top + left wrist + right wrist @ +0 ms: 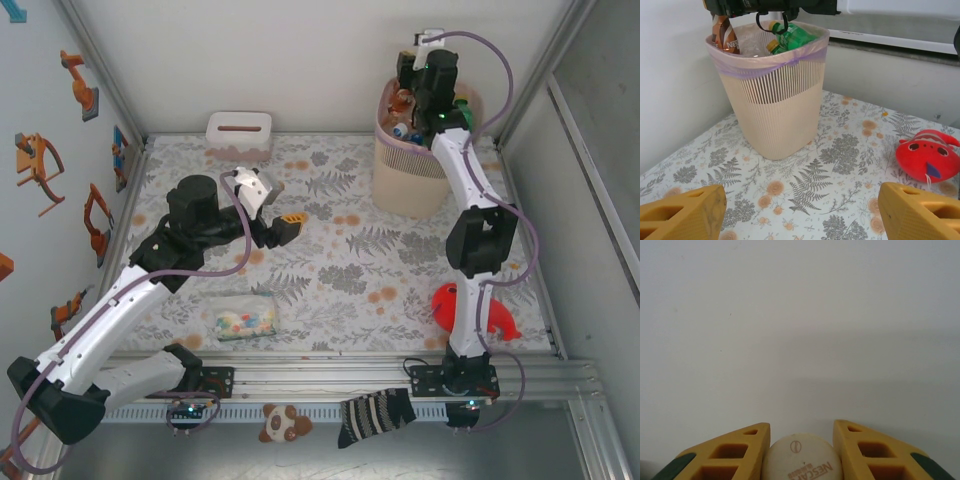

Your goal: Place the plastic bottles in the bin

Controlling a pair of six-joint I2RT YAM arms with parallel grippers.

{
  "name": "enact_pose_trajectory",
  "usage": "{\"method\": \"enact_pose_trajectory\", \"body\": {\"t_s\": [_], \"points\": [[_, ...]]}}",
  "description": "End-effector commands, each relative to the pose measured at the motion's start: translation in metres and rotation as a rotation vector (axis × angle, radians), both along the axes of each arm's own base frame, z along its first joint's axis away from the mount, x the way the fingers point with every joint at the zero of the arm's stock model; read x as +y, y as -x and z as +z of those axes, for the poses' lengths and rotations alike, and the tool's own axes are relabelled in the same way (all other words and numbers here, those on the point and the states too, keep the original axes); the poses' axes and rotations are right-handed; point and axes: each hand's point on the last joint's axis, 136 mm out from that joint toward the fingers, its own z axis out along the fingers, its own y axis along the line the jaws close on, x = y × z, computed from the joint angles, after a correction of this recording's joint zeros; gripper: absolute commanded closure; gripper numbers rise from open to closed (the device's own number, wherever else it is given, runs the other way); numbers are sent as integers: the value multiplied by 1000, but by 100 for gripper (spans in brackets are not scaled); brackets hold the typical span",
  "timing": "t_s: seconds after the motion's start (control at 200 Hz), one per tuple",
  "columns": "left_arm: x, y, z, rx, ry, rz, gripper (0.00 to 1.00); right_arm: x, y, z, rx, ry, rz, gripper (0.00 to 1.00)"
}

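The right hand (801,439) has yellow wedge-shaped fingers (735,452) with triangular cut-outs and dark green backs. It pinches the smooth white round end (802,460) of a brown plastic bottle (723,36), and that end is printed with Nescafé lettering. In the left wrist view the bottle hangs upright at the left corner of the tall beige bin (775,110), its lower part hidden below the rim. The bin is a rounded-square plastic basket with fine vertical slats, lined with a thin translucent pink bag (805,52) folded over the rim. Inside, a glossy green plastic bottle (794,36) lies tilted, with a yellow cap (771,46) on its neck. The left hand (800,215) is spread wide and holds nothing. It hovers above the table (840,200), which wears a matte cloth of grey ferns and orange blossoms. A soft red rounded toy (927,157) lies on the cloth, well apart from the bin. From above, a low white tissue box (238,133) and a flat clear packet of coloured pieces (245,318) rest on the cloth too
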Motion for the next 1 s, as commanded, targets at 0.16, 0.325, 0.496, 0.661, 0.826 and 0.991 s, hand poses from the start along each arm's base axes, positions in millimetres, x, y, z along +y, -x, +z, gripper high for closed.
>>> {"method": "enact_pose_trajectory", "body": {"t_s": [0.16, 0.325, 0.496, 0.661, 0.826, 0.991], "points": [[4, 6, -3, 13, 7, 5, 21, 11, 5, -137, 325, 63, 39, 82], [4, 6, -3, 14, 13, 5, 21, 13, 17, -115, 278, 66, 58, 79], [4, 7, -2, 11, 17, 5, 21, 26, 38, -92, 226, 105, 116, 67], [4, 7, -3, 16, 19, 5, 21, 40, 67, -86, 251, 149, 211, 54], [4, 8, -6, 22, 17, 5, 21, 40, 99, -70, 276, 157, 251, 40], [3, 8, -5, 23, 23, 1, 21, 35, 105, -32, 229, 104, 225, 37]]}}
